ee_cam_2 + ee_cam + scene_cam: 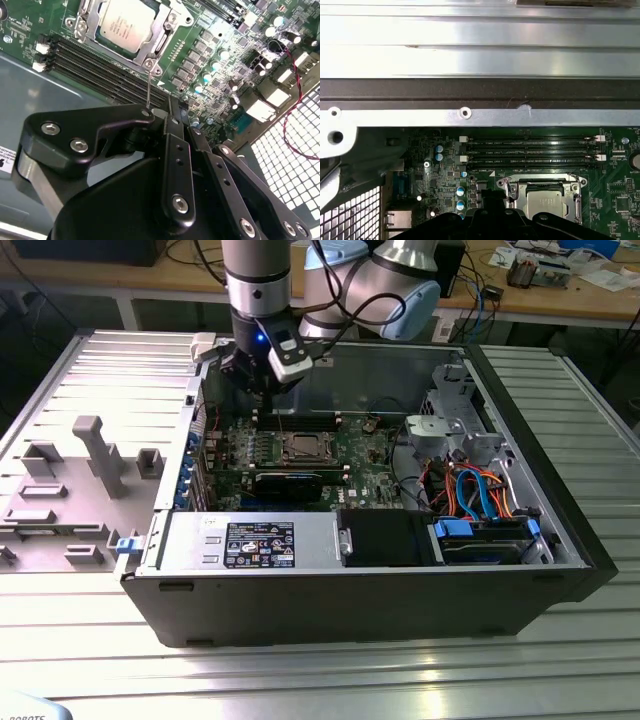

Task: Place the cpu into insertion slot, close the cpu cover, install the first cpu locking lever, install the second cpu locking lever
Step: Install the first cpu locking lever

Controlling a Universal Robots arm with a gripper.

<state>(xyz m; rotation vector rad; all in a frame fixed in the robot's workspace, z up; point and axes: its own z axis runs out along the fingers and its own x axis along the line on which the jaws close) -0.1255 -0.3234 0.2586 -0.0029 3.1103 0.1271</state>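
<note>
On the exterior view's left I see a grey fixture plate (70,475) with raised blocks, lying on the ribbed table (320,680). Next comes the gripper (262,388), low inside the open computer case (350,610), near the insertion slot (303,448). In the second wrist view my pincer looks narrow, its tips drawn together. A thin locking lever (149,85) stands upright right at them, but it is not pinched. The cpu (125,25) sits in the slot with the cpu cover (162,44) flat around it. Blue and orange cables (480,490) lie farthest right.
</note>
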